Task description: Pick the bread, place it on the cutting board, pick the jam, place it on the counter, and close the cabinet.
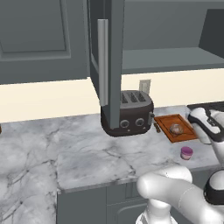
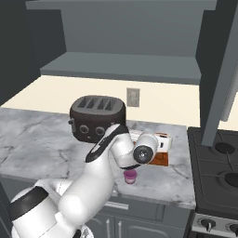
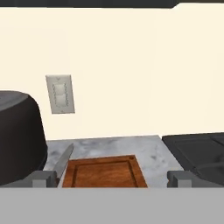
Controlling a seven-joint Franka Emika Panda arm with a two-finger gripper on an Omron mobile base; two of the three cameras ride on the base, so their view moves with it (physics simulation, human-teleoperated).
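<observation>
The bread (image 1: 176,129) lies on the reddish-brown cutting board (image 1: 168,121), to the right of the toaster. In front of the board the pink jam (image 1: 187,152) stands on the marble counter (image 1: 96,157). My gripper (image 1: 195,117) hovers over the board's right edge, pointing toward the back wall. In the hand view it (image 3: 112,179) is open, with nothing between its fingertips (image 3: 43,178) and the board (image 3: 103,171) below. From the right, the arm hides most of the board (image 2: 162,159), and the jam (image 2: 130,176) stands below my wrist. The cabinet (image 1: 175,59) is open, its door (image 1: 111,52) swung out.
A dark toaster (image 1: 127,113) stands left of the board, under the open door's pale bar handle (image 1: 103,61). A black stove (image 2: 218,172) adjoins the counter on the right. A wall outlet (image 3: 60,93) sits behind the board. The counter's front edge (image 1: 100,183) runs close to the jam.
</observation>
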